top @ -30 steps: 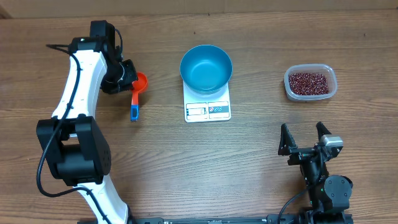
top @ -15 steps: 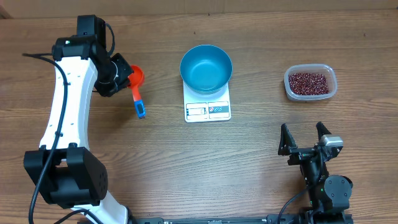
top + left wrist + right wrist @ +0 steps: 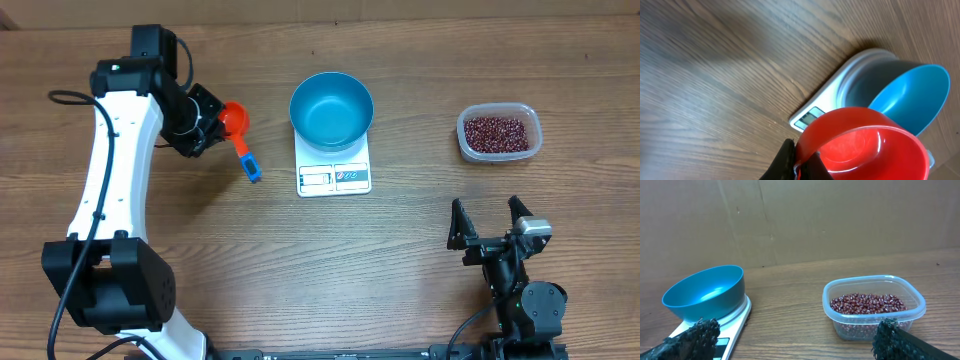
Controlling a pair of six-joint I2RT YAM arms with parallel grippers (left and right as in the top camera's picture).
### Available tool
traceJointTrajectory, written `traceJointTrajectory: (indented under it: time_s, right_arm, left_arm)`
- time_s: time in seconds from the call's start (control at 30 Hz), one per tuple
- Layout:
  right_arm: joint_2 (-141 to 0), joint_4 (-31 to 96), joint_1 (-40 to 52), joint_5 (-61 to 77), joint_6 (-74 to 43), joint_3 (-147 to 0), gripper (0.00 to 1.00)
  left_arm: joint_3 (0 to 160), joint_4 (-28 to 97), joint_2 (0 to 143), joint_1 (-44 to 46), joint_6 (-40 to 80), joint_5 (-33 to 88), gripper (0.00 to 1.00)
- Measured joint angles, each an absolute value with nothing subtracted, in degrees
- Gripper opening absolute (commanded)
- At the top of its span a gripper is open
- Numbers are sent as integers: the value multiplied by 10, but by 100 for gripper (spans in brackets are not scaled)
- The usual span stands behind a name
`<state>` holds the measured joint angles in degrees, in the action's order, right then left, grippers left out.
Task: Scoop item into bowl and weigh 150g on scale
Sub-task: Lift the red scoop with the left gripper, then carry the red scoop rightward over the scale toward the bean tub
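The left gripper (image 3: pixel 216 124) is clamped tight on the rim of a small red plastic measuring scoop (image 3: pixel 237 121). It holds the cup end rather than the blue-tipped handle, which pokes out free towards the near side of the wooden table (image 3: pixel 300 270). That looks an awkward grip for digging. From the left wrist view the scoop's hollow is bare and shiny, so nothing has been gathered yet.

The round, deep, bright blue plastic bowl (image 3: pixel 331 110) sits squarely on the small flat white kitchen scale (image 3: pixel 334 178). The display edge faces the near side and shows clear of the bowl, sensibly, so the weight can be read as it fills. The bowl is empty.

The small dark red-brown beans (image 3: pixel 495 131) lie heaped in a clear rounded-rectangular plastic tub (image 3: pixel 535 150), well apart to the right of the scale. The scoop is on the opposite side of the bowl, so I judge the left arm must carry it across before any scooping begins.

The right gripper (image 3: pixel 488 212) hovers well above the table at the near edge, its jaws spread wide and holding nothing, facing the tub and bowl.
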<state>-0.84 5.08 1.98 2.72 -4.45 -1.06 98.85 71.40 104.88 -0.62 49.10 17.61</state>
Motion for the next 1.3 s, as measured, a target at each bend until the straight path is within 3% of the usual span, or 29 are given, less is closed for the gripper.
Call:
traceJointTrajectory:
  time_s: [0.9, 1.3]
  right_arm:
    - [-8, 51, 20, 27, -45, -11, 100]
    - [-8, 51, 20, 27, -45, -11, 100]
  left_arm:
    - [988, 716, 1049, 261, 739, -11, 4]
    - [988, 716, 1049, 315, 846, -23, 4]
